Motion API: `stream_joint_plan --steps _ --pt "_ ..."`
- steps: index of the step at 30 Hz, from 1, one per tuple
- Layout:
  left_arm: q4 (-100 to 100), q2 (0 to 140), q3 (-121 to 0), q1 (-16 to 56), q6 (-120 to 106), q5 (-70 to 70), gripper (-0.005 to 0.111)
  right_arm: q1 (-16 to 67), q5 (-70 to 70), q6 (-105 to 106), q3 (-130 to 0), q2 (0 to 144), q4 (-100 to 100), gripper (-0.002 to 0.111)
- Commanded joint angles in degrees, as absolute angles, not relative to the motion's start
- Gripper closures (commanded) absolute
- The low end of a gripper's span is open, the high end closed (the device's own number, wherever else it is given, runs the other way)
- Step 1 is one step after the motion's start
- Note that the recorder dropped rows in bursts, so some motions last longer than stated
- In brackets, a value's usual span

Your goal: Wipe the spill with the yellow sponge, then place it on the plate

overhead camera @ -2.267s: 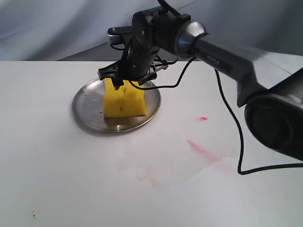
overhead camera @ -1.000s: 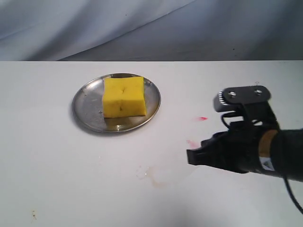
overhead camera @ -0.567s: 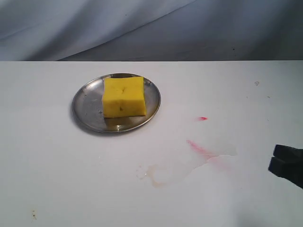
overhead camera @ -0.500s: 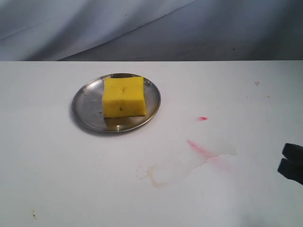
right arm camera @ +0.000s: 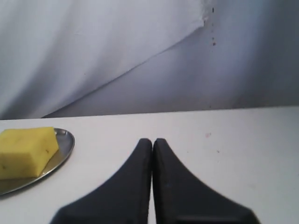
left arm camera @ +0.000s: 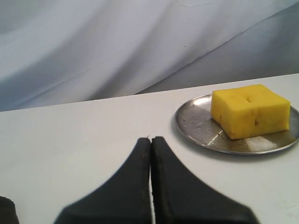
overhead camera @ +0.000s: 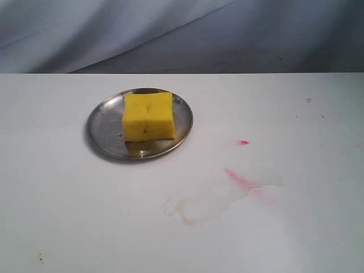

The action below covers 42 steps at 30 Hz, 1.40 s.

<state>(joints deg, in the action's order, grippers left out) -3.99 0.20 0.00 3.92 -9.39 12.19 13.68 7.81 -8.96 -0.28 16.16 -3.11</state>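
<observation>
The yellow sponge (overhead camera: 148, 116) lies flat on the silver plate (overhead camera: 105, 133) at the back left of the white table, with nothing touching it. The spill (overhead camera: 196, 207) is a pale tan blotch with a pink-red streak (overhead camera: 242, 181) in the middle front. Neither arm shows in the exterior view. My left gripper (left arm camera: 150, 139) is shut and empty, well above the table, with the sponge (left arm camera: 250, 109) and plate (left arm camera: 196, 128) ahead of it. My right gripper (right arm camera: 152, 140) is shut and empty too, with the sponge (right arm camera: 25, 150) and plate (right arm camera: 63, 149) off to one side.
A tiny bright red speck (overhead camera: 244, 142) sits beyond the spill. A small brown mark (overhead camera: 40, 259) lies near the front left corner. A grey-blue cloth backdrop (overhead camera: 182, 34) hangs behind the table's far edge.
The right arm let go of the sponge on the plate, drew back to the right across the spill and left the exterior view. The sponge and plate have stayed put.
</observation>
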Motion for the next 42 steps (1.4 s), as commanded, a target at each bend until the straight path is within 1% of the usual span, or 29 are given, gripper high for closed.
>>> stream_joint_plan --steps 1,6,12,16,42 --pt "-3.94 0.0 0.0 3.95 -9.15 11.77 0.107 13.2 5.75 -4.17 0.0 10.0 -2.52 0.108" --pt "-3.94 0.0 0.0 3.95 -9.15 11.77 0.107 12.98 4.84 -1.49 0.0 4.6 -2.52 0.108" --pt "-3.94 0.0 0.0 3.95 -9.15 11.77 0.107 8.74 2.79 -1.61 0.0 0.1 -1.48 0.108" --pt "-3.94 0.0 0.0 3.95 -9.15 11.77 0.107 8.47 2.46 1.53 0.0 0.0 0.48 0.108" --pt "-3.94 0.0 0.0 3.95 -9.15 11.77 0.107 8.57 2.37 1.54 0.0 0.0 0.67 0.108"
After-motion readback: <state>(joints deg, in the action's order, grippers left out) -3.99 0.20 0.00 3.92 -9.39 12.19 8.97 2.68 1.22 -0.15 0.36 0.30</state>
